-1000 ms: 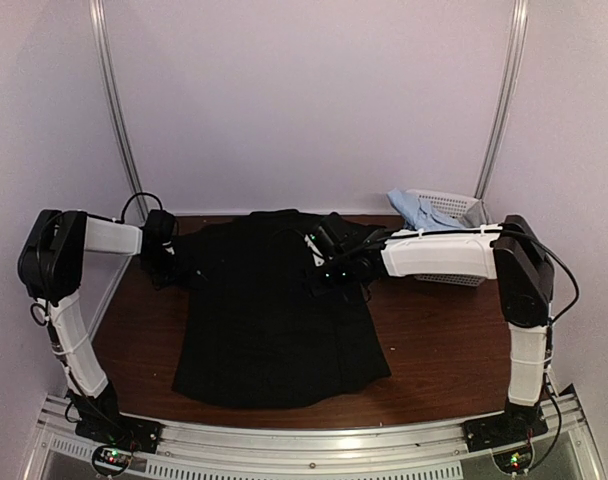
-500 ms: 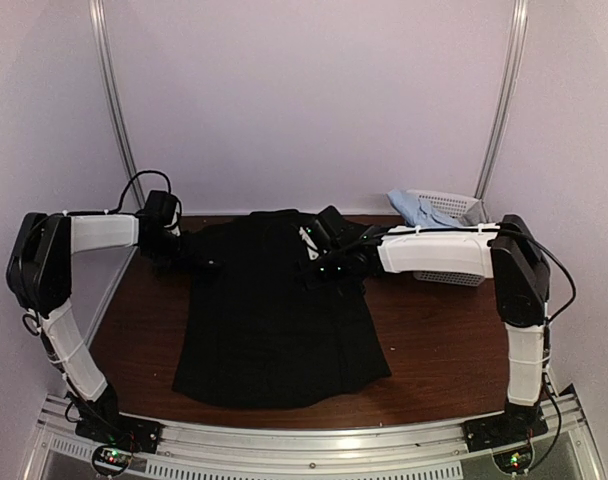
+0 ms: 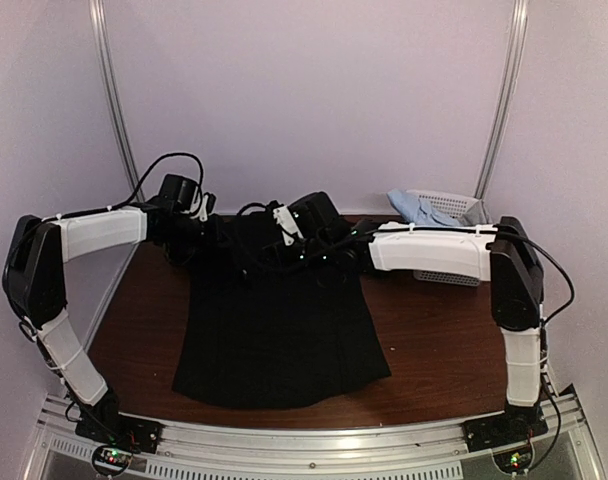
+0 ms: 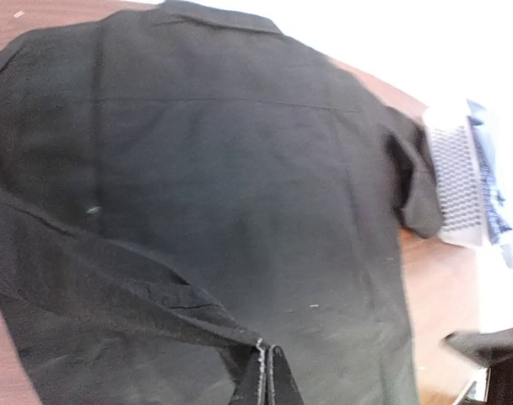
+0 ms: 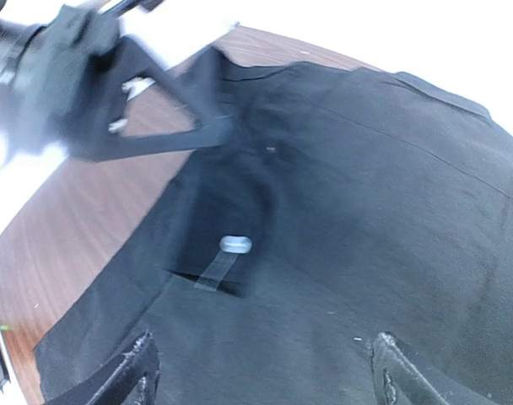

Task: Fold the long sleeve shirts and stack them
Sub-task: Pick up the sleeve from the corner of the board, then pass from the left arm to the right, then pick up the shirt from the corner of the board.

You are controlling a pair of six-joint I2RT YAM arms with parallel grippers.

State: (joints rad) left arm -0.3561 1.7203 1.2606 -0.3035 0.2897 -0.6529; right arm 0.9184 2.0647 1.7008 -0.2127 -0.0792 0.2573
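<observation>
From above, we see the black shirt (image 3: 279, 320) spread over the middle of the brown table (image 3: 434, 340), its hem toward the arm bases and its collar at the far edge. Its lower half lies flat, and so does the upper part where both arms meet over it; only the left sleeve is raised. At the far right corner stands the white basket (image 3: 454, 205), with the pale blue shirt (image 3: 412, 208) draped over its left rim, close to the black one. The overhead view does not show how either pair of jaws stands.

The wrist cameras show it. In the left wrist view the left gripper (image 4: 269, 380) has its fingers pressed together on a ridge of black cloth that runs taut from the shirt's left side up to their tips, so it is pinching the shirt. That view also shows the back yoke seam and the collar, which the arms hide from above.

In the right wrist view the right gripper (image 5: 269, 371) hangs over the shirt with its fingers (image 5: 143, 375) wide apart and nothing between them but the cloth lying below. Only here do we see a small pale tab (image 5: 231, 249) on the fabric — blurred, so we cannot tell what it is — and the left gripper from outside, with dark cloth trailing from it.

The shirt is plain matte black and softly creased.
</observation>
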